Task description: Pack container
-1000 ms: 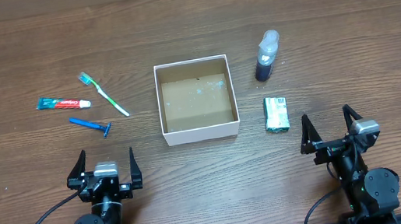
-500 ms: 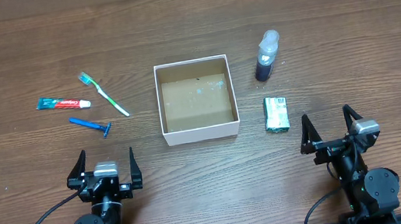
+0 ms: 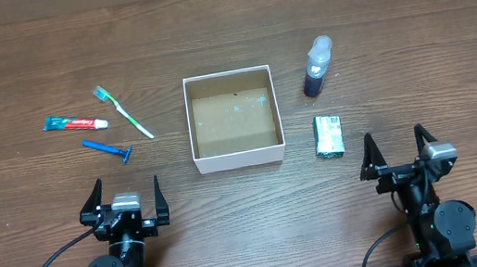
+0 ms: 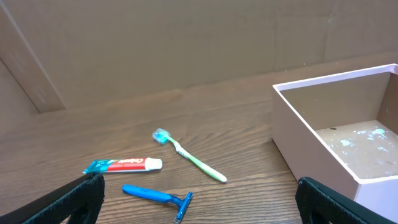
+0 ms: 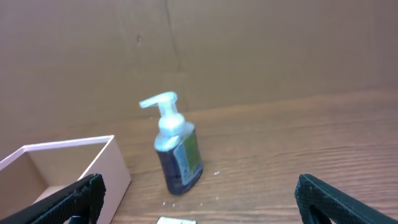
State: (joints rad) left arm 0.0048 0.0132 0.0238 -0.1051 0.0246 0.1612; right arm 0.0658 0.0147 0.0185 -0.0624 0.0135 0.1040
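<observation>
Container (image 3: 238,160) sits mid-table. Left gripper (image 3: 126,182) and right gripper (image 3: 394,136) at near edge, jaws spread, grasping nothing. Toothbrush (image 3: 123,112), toothpaste (image 3: 75,123), razor (image 3: 108,150) left of container; pump bottle (image 3: 317,66), green packet (image 3: 329,135) right.

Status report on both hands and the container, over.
Left hand open, empty. Right hand open, empty. Container upright, nothing inside. Pump bottle and green packet sit apart from it, not blocking.

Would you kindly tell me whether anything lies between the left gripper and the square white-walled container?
Nothing visible does; only bare wooden table separates the left gripper from the container. The blue disposable razor sits aside.
</observation>
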